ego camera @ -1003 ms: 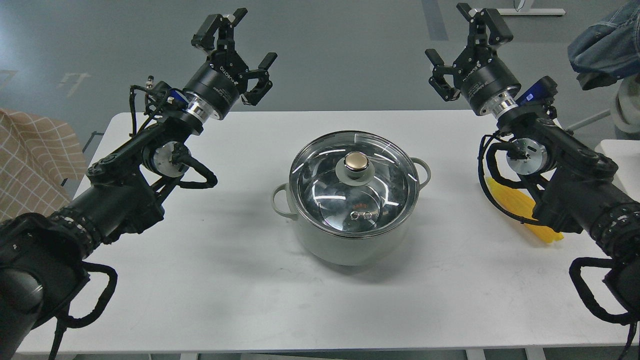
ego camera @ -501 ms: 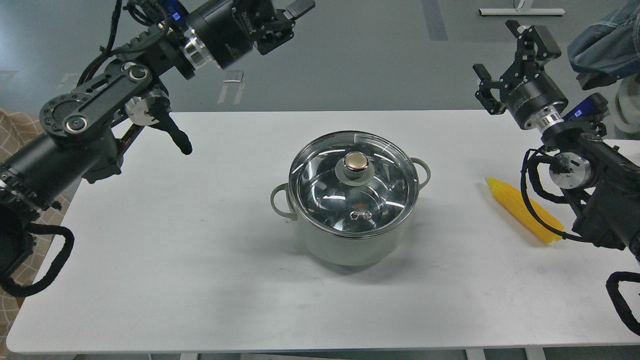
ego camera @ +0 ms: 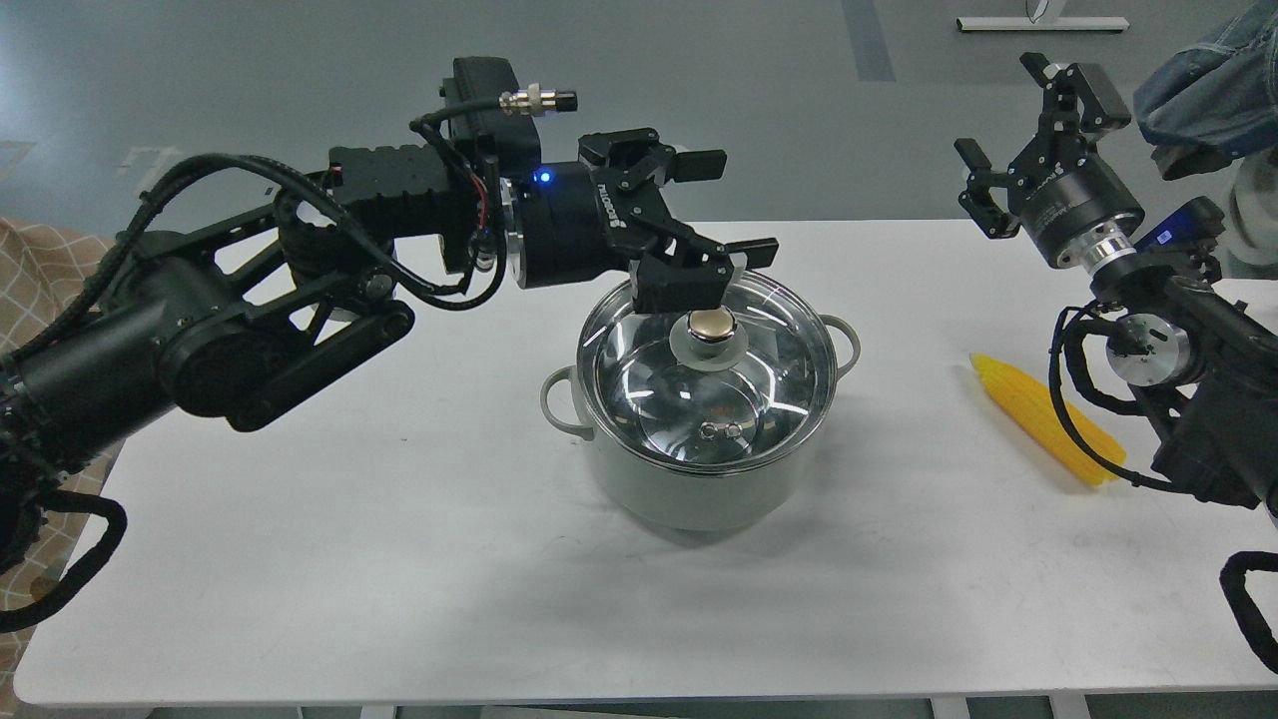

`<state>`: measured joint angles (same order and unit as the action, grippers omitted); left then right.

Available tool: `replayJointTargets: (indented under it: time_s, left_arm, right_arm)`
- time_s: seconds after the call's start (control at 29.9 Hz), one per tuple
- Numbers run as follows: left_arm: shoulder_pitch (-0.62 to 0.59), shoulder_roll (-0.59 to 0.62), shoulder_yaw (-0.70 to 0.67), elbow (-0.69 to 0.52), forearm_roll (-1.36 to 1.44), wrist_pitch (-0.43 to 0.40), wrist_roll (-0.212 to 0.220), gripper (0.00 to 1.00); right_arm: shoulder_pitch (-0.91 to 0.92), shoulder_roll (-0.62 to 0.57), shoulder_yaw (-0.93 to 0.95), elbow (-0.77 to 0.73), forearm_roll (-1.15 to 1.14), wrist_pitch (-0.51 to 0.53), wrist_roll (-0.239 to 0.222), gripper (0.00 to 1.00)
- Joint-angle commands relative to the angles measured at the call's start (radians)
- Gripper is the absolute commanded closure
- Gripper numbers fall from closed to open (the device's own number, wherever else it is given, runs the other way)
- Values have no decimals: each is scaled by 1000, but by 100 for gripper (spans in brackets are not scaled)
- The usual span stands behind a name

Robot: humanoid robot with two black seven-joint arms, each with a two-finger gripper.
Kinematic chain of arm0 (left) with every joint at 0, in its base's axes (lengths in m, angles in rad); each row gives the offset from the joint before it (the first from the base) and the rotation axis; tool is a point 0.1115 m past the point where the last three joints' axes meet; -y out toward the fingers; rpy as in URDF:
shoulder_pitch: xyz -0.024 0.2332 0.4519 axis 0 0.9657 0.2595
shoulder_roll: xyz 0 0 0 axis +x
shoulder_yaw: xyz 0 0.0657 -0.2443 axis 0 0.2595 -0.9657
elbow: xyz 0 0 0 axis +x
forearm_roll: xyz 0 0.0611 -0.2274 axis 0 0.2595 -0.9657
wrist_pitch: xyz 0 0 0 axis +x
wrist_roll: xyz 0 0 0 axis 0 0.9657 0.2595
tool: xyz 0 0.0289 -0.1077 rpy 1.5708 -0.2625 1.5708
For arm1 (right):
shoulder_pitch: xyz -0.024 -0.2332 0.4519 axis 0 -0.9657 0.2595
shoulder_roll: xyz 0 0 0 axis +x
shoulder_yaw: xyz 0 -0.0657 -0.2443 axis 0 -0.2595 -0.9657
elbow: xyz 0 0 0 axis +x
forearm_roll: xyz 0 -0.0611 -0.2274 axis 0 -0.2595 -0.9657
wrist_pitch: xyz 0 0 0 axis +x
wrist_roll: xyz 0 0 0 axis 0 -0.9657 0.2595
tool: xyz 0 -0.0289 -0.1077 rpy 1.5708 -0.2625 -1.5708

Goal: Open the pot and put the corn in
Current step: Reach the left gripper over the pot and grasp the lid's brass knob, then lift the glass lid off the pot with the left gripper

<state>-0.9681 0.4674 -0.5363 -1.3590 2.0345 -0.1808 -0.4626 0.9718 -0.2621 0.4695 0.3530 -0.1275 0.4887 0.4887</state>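
White table [ego camera: 399,559] lies nearest, bare at the front edge; on its middle stands the pot [ego camera: 699,479], grey-green outside, with the glass lid [ego camera: 711,374] seated flat on the steel rim. So nothing of the task looks done yet: the pot is closed, and the corn [ego camera: 1043,419] lies on the table off to the right, well apart from the pot, partly crossed by a cable of the right arm. Left to do, by my reading: lift the lid off, set it aside, pick up the corn and drop it in.

Just behind the lid's gold knob [ego camera: 711,323], the left gripper [ego camera: 724,205] reaches in sideways over the far rim, its fingers spread wide and holding nothing; whether it touches the lid cannot be told. Farther back on the right, the right gripper [ego camera: 1028,125] is raised above the table, fingers apart, empty.
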Motion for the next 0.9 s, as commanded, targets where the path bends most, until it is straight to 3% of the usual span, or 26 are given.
replayJointTargets:
  time_s: [0.0, 0.33, 0.77, 0.87]
  left_arm:
    - [25, -27, 42, 65, 113, 30, 5, 2]
    - [104, -141, 44, 218, 147, 58, 15, 2]
    - [149, -138, 41, 218, 147, 58, 15, 7]
    - [154, -133, 42, 218, 147, 61, 16, 15]
  right_arm:
    - [-2, 6, -2, 1, -1, 0, 0, 0]
    - [-19, 1, 0, 27, -1, 0, 0, 0]
    - [-21, 4, 0, 37, -1, 0, 0, 0]
    - [-21, 3, 0, 38, -1, 0, 0, 0]
